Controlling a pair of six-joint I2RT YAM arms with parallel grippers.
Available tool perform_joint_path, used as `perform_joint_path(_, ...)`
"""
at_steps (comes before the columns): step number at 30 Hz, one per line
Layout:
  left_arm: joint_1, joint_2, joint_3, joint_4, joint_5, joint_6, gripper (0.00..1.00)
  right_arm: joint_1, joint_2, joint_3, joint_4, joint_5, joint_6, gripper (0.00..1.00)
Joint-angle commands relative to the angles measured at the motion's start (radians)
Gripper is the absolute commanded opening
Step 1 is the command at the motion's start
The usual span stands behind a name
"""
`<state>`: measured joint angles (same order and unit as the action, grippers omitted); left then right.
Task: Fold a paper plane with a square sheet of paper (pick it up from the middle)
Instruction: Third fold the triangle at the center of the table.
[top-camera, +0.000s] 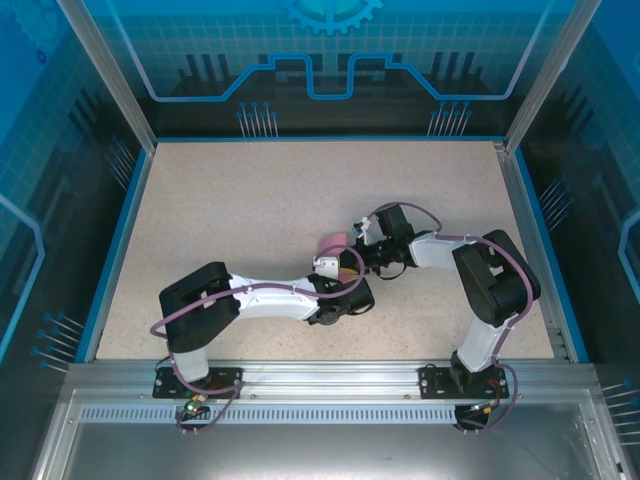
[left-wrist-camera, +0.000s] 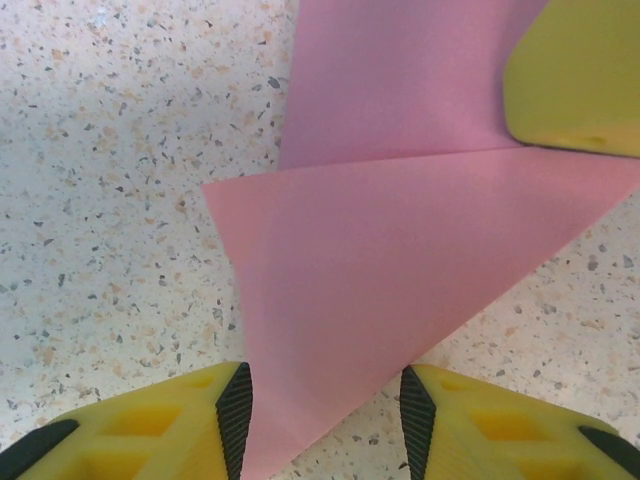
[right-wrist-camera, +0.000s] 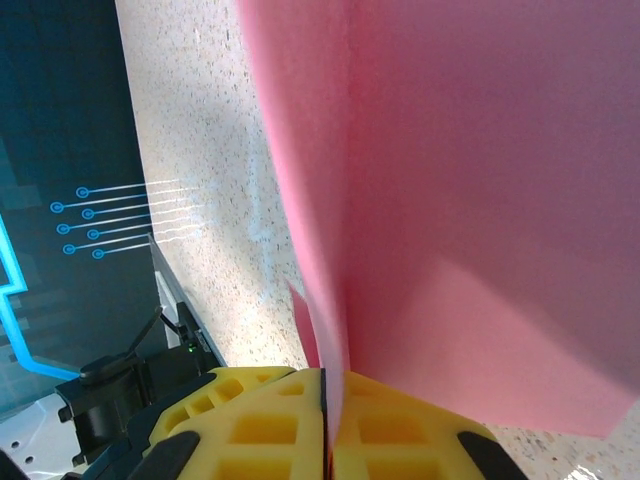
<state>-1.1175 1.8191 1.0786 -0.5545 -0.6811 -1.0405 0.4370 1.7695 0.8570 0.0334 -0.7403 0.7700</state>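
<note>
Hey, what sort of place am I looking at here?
Probably a robotics lab work cell: a speckled tabletop boxed in by blue circuit-pattern panels, with two robot arms bolted to an aluminium rail at its near edge.

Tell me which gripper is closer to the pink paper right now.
Right. The right gripper is shut on the pink paper, pinching its edge. The left gripper is open, astride the paper's folded corner without clamping it.
</note>
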Motion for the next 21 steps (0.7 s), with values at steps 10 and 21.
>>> perform_joint_path(10, -0.007, -0.005, 0.004, 0.009, -0.043, 0.073, 0.37, -0.018, 0.0, 0.05, -0.046, -0.031, 0.014, 0.08)
perform_joint_path(21, -0.001, -0.012, -0.009, 0.034, -0.033, 0.102, 0.28, -0.018, 0.002, 0.05, -0.05, -0.027, 0.014, 0.08)
